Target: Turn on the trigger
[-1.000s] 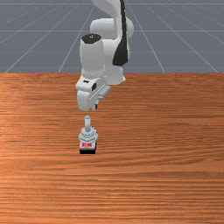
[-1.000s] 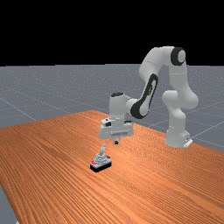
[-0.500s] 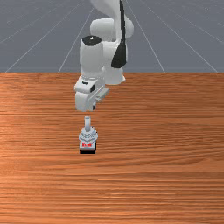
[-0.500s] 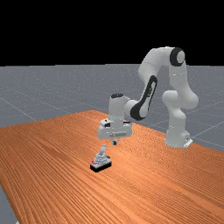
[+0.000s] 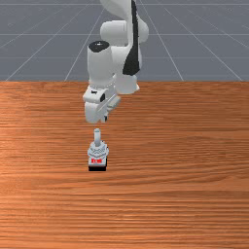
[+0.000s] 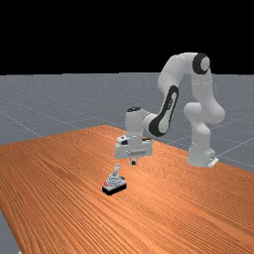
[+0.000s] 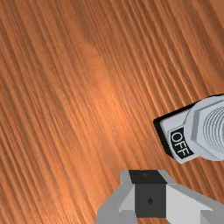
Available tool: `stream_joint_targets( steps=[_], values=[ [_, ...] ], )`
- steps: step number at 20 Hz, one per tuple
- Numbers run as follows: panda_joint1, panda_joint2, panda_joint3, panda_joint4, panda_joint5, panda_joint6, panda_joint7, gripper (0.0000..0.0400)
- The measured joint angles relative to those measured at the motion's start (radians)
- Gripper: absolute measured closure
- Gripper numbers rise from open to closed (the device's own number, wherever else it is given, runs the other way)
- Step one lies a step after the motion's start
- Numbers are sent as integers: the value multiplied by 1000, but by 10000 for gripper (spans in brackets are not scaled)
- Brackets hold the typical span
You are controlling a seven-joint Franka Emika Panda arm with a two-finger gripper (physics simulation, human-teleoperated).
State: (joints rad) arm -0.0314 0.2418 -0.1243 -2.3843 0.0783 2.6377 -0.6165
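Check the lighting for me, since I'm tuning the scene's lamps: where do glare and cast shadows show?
Wrist view: a soft, pale sheen on the orange-brown wooden table; far view: a brighter patch of wood to the right of the grey toggle switch with a black base; front view: no distinct shadow around the switch.

Grained wood tbl (image 5: 170, 160), smooth metal-look switch (image 5: 97, 148), matt blk base (image 5: 97, 168), smooth plastic-look arm (image 6: 170, 104)

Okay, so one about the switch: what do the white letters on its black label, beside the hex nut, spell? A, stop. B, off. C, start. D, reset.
B: in the wrist view, the black label beside the grey hex nut reads OFF.
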Motion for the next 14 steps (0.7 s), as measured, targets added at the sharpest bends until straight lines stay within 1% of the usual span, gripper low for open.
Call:
stream_joint_targets(
  steps=[1,4,5,6,7,8,9,10,11,12,13,14],
  values=[
    [23,-6,-24,-12,-39,10,87,400],
    [15,-2,-33,-6,-34,8,89,400],
    [-12,-11,-11,-38,-4,89,-3,400],
    [-5,0,-22,-10,-25,38,17,400],
    [49,21,-75,23,-145,12,136,400],
    [66,40,-89,51,-172,1,167,400],
    [72,58,-92,79,-176,-9,174,400],
    [65,76,-82,109,-155,-19,157,400],
    [38,89,-52,134,-97,-29,104,400],
    [-12,97,-2,153,0,-52,11,400],
    [9,93,-20,131,-38,15,50,400],
    [5,98,-15,134,-30,38,45,400]
  ],
)
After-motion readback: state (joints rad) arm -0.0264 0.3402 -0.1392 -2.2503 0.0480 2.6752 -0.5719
